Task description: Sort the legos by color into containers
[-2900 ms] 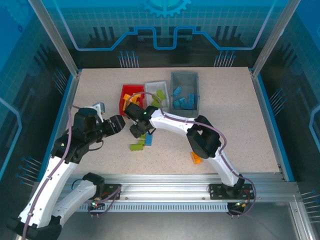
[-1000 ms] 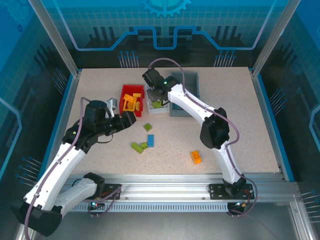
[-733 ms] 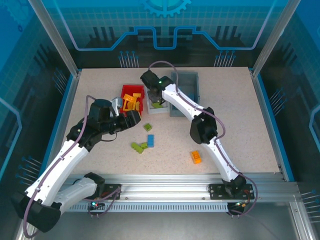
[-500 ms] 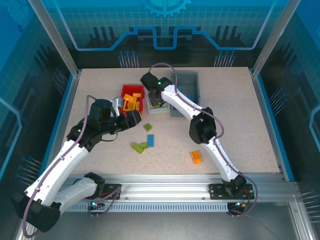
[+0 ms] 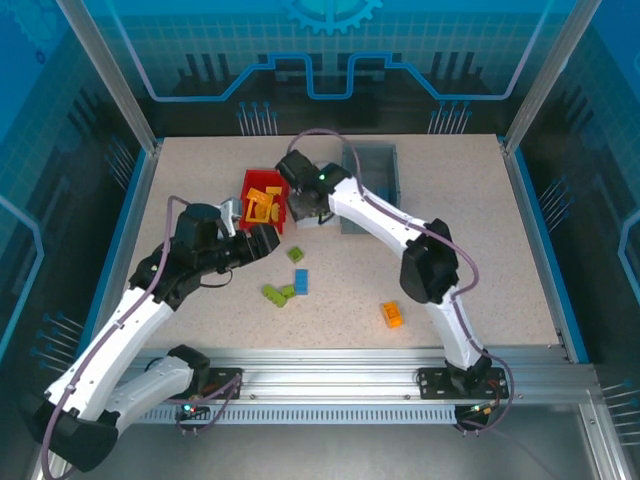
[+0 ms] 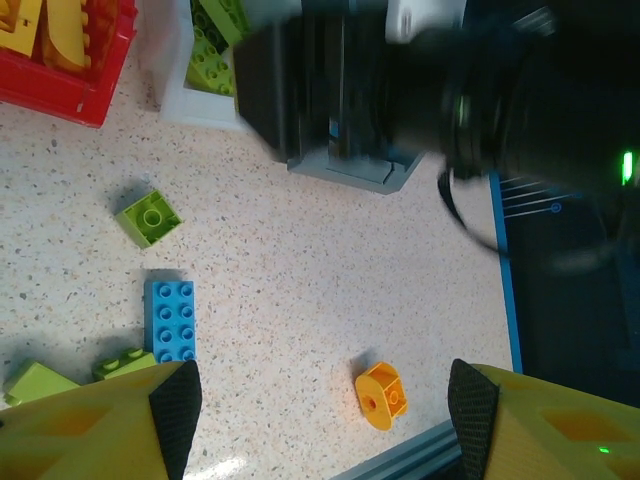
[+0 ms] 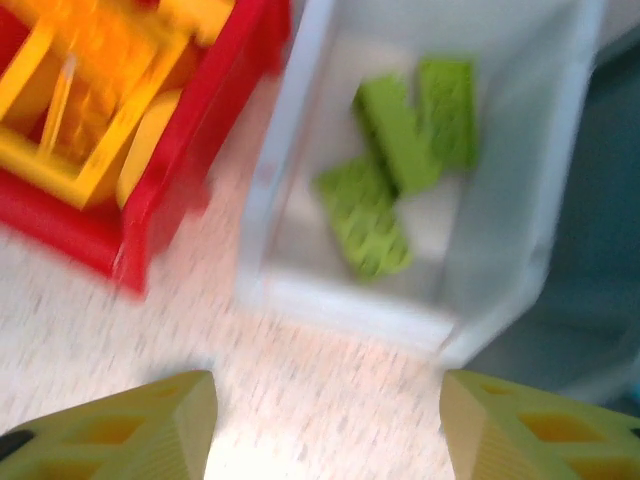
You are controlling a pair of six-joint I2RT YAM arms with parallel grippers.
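Withdrawing from white bin (image 7: 345, 300), right hand (image 7: 325, 430) now spread wide, empty; seconds ago it worked loose pile mid-desk (image 5: 480, 250). Green legos (image 7: 390, 190) lie inside white bin, so drop judged done. Left hand (image 6: 315, 410) open, empty, near red bin (image 5: 250, 185). Unsorted on desk: green brick (image 6: 150, 216), blue brick (image 6: 172, 320), orange brick (image 6: 381, 395), green pair (image 5: 277, 294).

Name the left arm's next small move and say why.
Probably draw the left gripper back a little to the left, making room for the right hand to come for the green brick. Its jaws stand open and empty, and that brick lies on the table ahead of one of its fingers, not yet in any bin.
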